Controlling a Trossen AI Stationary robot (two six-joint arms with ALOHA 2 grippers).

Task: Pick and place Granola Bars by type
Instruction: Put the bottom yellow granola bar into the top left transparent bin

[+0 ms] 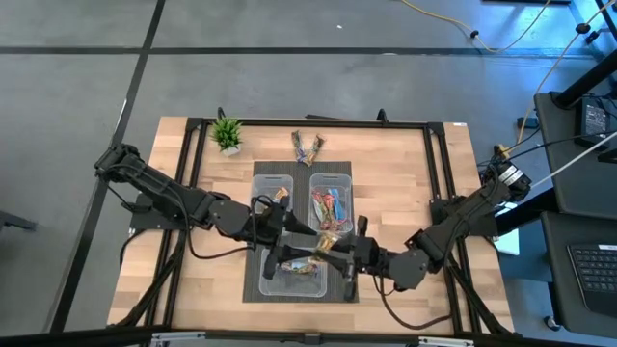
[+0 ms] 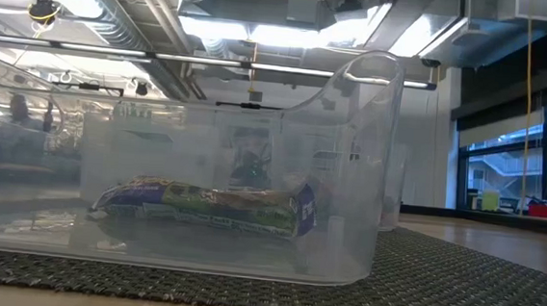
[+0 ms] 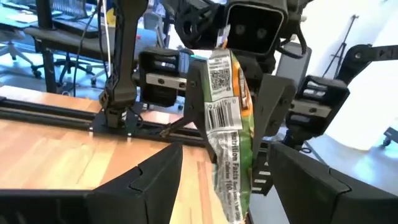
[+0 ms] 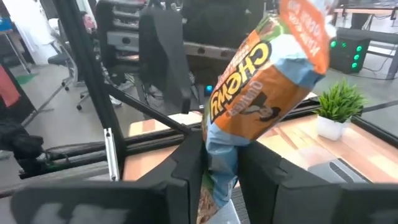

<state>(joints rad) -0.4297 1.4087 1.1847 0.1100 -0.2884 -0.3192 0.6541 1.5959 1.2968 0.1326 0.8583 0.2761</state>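
Observation:
A brown-tan-orange granola bar [image 4: 261,93] is in my right gripper [image 4: 221,158], above the mat between the bins. My left gripper [image 3: 227,171] faces it and is open, one finger on each side of the same bar [image 3: 227,130] without touching it. The near bin [image 2: 349,178] has a blue-white bar [image 2: 212,207] lying flat on its floor. Red-multicoloured bars [image 1: 331,204] fill the far right bin. One brown bar [image 1: 281,196] lies in the far left bin. Two more bars [image 1: 308,146] rest on the wood near the far edge. My right gripper pinches the bar between its two fingers at one end [image 4: 217,146], where the wrapper narrows. The fingers come roughly level from the table's right. The rest of the bar sticks out past the fingertips toward my left gripper, lifted clear of mat and bins.
Three clear bins stand on a dark mat [image 1: 253,289] at the table's middle. A small green potted plant [image 1: 228,133] stands at the far left corner. Black frame rails [image 1: 318,122] run along the far edge and both sides. Bare wood shows left and right of the mat.

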